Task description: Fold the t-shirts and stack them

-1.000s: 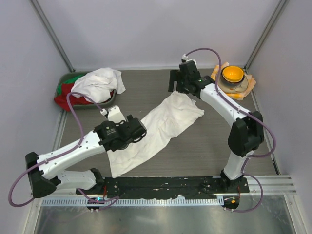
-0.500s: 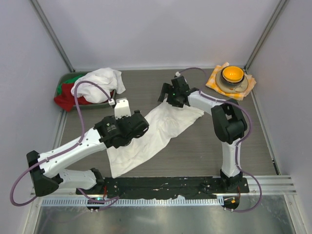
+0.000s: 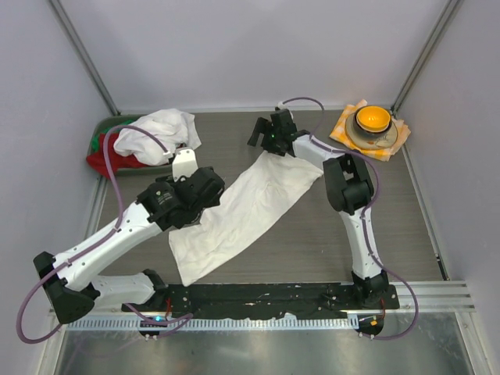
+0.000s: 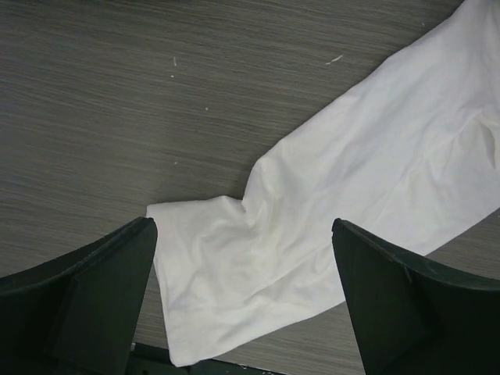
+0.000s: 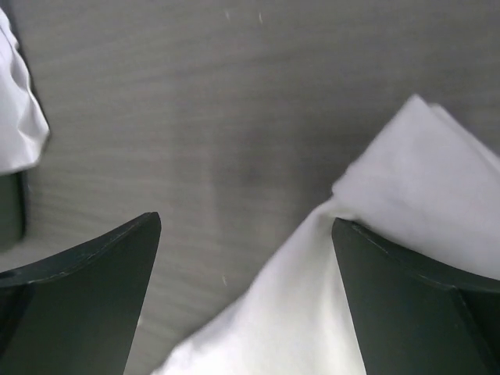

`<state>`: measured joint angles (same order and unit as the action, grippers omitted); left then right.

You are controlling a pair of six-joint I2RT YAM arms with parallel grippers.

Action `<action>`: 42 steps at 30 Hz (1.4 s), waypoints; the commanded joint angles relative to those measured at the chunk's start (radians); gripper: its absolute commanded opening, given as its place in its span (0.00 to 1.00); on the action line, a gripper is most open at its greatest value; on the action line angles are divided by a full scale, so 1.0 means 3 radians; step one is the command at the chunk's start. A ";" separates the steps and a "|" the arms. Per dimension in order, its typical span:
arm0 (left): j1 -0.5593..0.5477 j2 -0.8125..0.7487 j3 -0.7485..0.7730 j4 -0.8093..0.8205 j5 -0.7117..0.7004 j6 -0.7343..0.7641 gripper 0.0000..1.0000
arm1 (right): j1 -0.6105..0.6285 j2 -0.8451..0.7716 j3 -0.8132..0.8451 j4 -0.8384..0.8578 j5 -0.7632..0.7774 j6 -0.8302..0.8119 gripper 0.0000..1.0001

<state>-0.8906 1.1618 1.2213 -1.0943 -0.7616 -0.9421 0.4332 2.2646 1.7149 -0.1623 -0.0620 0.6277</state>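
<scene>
One white t-shirt (image 3: 254,203) lies stretched in a diagonal strip across the table, from the near left to the far middle. My left gripper (image 3: 205,199) hovers open over its left side. The left wrist view shows the shirt's near end (image 4: 258,289) between the open fingers (image 4: 94,289), untouched. My right gripper (image 3: 262,139) is open at the shirt's far corner (image 5: 406,195), with the cloth by its right finger (image 5: 414,305). A second white t-shirt (image 3: 156,133) lies bunched on a bin at the far left.
A green bin (image 3: 100,129) at the far left holds red and green garments (image 3: 105,160) under the bunched shirt. An orange bowl (image 3: 373,119) sits on a checked cloth (image 3: 397,139) at the far right. The black base bar (image 3: 266,295) runs along the near edge.
My right arm has swung left from beside the bowl down to the shirt's far corner. My left gripper has shifted left and back. The shirt lies almost as before.
</scene>
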 commanded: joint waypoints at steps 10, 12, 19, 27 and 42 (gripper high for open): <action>0.0458 0.0054 -0.0123 0.0308 0.0197 0.0261 1.00 | -0.0104 0.1962 0.2904 -0.0550 -0.0452 0.0391 1.00; 0.0468 0.0100 -0.0154 0.0395 0.0278 0.0272 1.00 | -0.0119 0.1942 0.2671 0.0102 -0.0698 0.0596 1.00; 0.0463 0.0177 -0.0522 0.0962 0.0759 0.0292 1.00 | -0.0171 0.1575 0.2405 0.1404 -0.1133 0.1027 1.00; 0.0463 0.0172 -0.1146 0.1382 0.1112 0.0170 1.00 | -0.0227 -0.0969 0.0508 0.1162 -0.0597 -0.0122 1.00; 0.0341 -0.0053 -0.2092 0.2027 0.1766 -0.0153 1.00 | -0.0191 -0.2803 -0.0644 -0.0297 0.0140 -0.0538 1.00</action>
<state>-0.7624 1.1934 0.6193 -0.5644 -0.2798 -0.9436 0.3710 1.3903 1.6329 -0.0776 -0.0761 0.4915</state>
